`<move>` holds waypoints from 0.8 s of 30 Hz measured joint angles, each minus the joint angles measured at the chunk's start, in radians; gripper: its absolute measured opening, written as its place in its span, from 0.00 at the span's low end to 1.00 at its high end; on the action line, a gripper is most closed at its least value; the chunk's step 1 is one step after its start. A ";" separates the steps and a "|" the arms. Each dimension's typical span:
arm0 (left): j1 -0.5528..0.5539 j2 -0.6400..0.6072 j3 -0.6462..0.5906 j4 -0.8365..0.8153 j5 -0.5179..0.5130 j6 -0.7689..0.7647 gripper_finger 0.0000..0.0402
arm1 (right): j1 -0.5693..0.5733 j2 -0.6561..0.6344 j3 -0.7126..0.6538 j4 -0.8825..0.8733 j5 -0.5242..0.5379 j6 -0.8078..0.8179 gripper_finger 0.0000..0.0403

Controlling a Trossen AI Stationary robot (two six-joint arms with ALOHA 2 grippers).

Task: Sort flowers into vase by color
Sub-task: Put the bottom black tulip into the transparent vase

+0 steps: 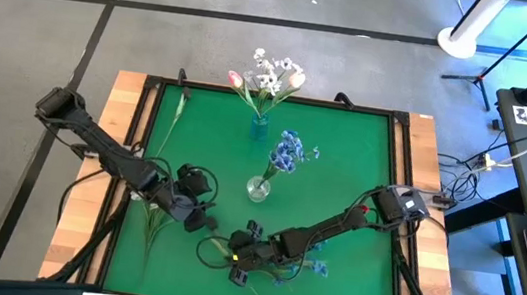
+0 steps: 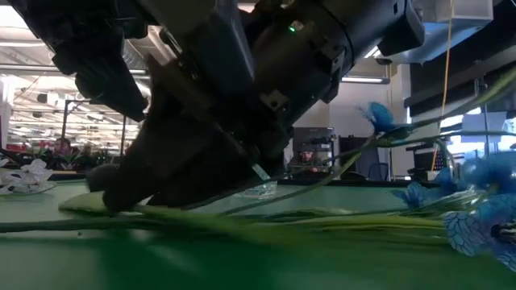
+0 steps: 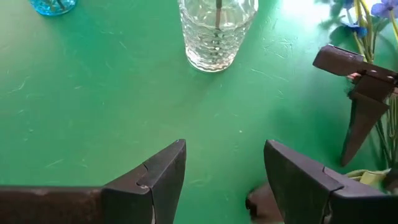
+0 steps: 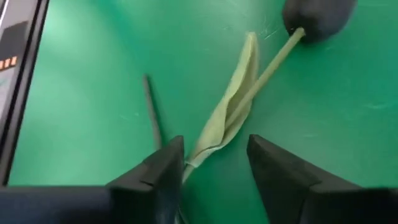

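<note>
A small blue vase [image 1: 260,127] near the far edge holds white sprays and pink tulips. A clear glass vase [image 1: 258,189] at mid-table holds blue sprays. A loose blue spray [image 1: 314,267] and green stems [image 2: 282,219] lie flat on the mat near the near edge. My right gripper [image 4: 214,140] is open, low over one lying stem [image 4: 267,71] that has a pale leaf [image 4: 233,102] and a dark lump [image 4: 317,15] at its end; one finger stands on each side of it. My left gripper [image 3: 225,146] hovers open just to the left, facing the clear vase [image 3: 214,31]. My right gripper comes down slanting onto the stem's lower part, with its fingers across the stem. The leaf's lower end [image 4: 193,158] runs close against one finger [image 4: 168,162]; I cannot tell whether they touch. The stem lies flat on the mat.
Another stem [image 1: 177,112] lies along the mat's left side and one [image 1: 150,219] lies under my left arm. A thin dark rod [image 4: 151,112] lies beside the leafed stem. The black frame [image 1: 144,133] borders the green mat. The two grippers are close together [image 3: 360,106].
</note>
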 joint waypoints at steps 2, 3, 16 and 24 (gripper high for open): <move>0.003 0.000 0.000 0.000 0.000 0.000 0.52 | 0.000 0.000 0.000 -0.004 -0.006 -0.003 0.35; 0.003 0.000 0.000 0.000 0.000 0.000 0.52 | -0.002 0.000 0.000 -0.007 -0.012 -0.006 0.30; -0.002 -0.049 0.009 -0.062 0.013 0.013 0.52 | -0.004 -0.113 -0.003 -0.029 -0.055 -0.101 0.02; -0.095 -0.229 0.128 -0.177 -0.151 0.047 0.52 | 0.023 -0.268 -0.003 -0.173 0.109 -0.179 0.01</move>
